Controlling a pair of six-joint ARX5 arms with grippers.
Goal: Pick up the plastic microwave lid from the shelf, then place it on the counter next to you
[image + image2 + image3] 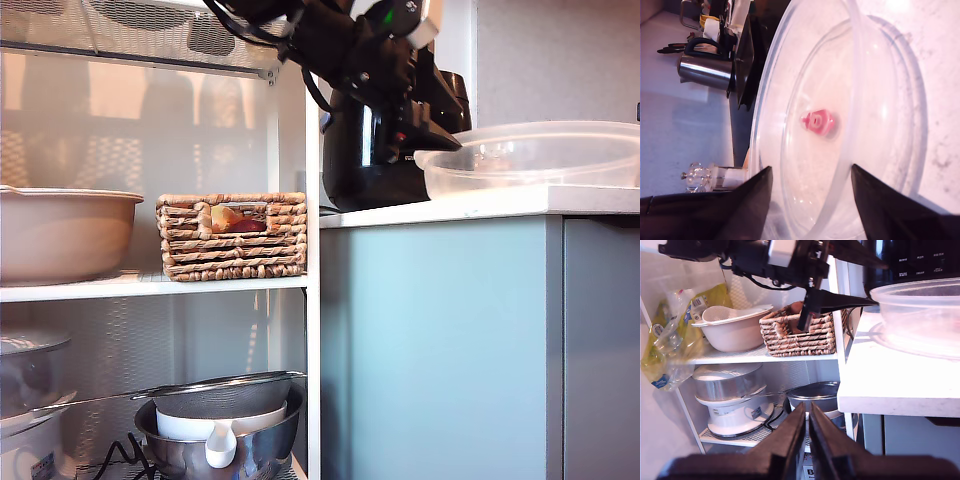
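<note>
Already the plastic microwave lid point(540, 158) sits rim-up on the counter point(480, 205), at the upper right of the exterior view, just in front of a black appliance point(375, 150). My first gripper point(810, 187) has its 2 fingers spread wide, one either side of the lid's rim, not clamped; a pink knob point(817, 121) shows through the plastic. My second gripper point(808, 432) is pressed closed on nothing, facing the shelf point(760, 355), where a beige bowl point(735, 327) and a wicker basket point(800, 335) stand.
</note>
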